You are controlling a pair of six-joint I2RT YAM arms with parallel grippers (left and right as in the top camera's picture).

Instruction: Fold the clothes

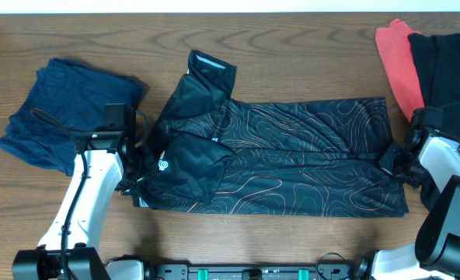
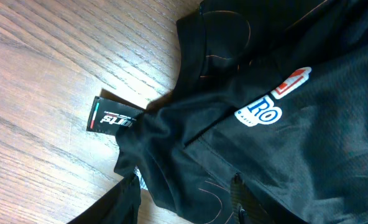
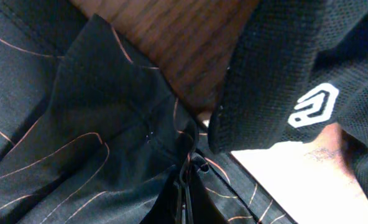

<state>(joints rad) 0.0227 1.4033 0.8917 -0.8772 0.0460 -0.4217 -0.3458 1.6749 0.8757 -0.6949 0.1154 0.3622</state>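
The black jersey (image 1: 292,155) with thin orange contour lines lies spread across the middle of the table, one sleeve folded over its left part. My left gripper (image 1: 133,167) is at the jersey's left edge. In the left wrist view its fingers (image 2: 183,198) stand apart with a fold of the jersey (image 2: 246,143) between them, near a white-blue-red badge (image 2: 262,112) and a black label (image 2: 112,117). My right gripper (image 1: 393,162) is at the jersey's right edge. In the right wrist view its fingers (image 3: 185,190) are pressed together on the jersey fabric (image 3: 97,124).
A navy garment (image 1: 59,109) lies crumpled at the left. A red garment (image 1: 397,62) and a black garment (image 1: 447,70) lie at the back right. The black one, mesh with a white logo (image 3: 308,106), lies close beside my right gripper.
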